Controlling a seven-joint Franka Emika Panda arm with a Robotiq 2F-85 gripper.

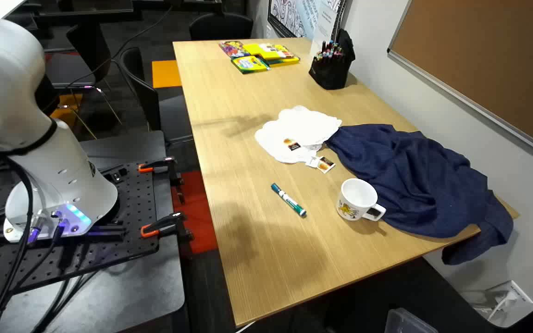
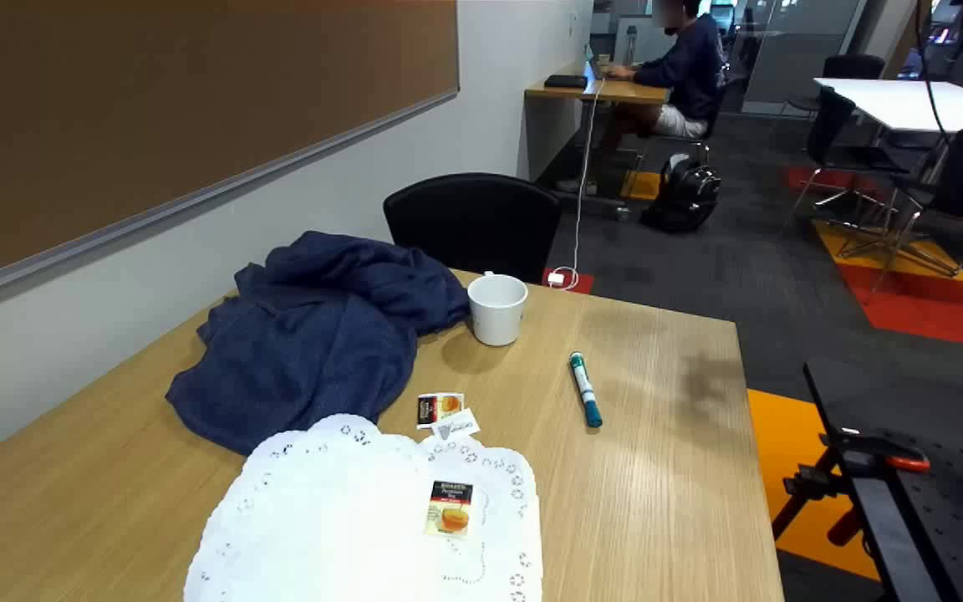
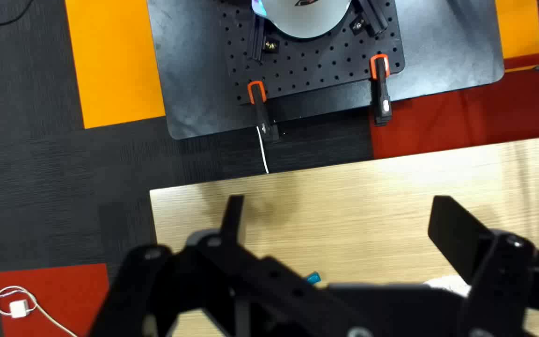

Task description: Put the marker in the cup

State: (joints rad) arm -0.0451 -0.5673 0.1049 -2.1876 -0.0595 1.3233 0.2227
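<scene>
slim green-and-white plastic marker point(image 1: 288, 200), likely light, rigid and slippery, warrants a mid-barrel grip; black two-fingered pincer point(image 3: 338, 213) spread wide apart.

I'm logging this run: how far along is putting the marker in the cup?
Nothing looks done: the marker lies on the table, apart from the upright cup. Nothing is in hand: the wrist view shows the gripper open and empty. Left: grasp the marker, carry it over, release it inside the cup.

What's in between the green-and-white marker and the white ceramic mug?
Only pale wooden tabletop lies between the marker and the mug; both exterior views show that.
</scene>
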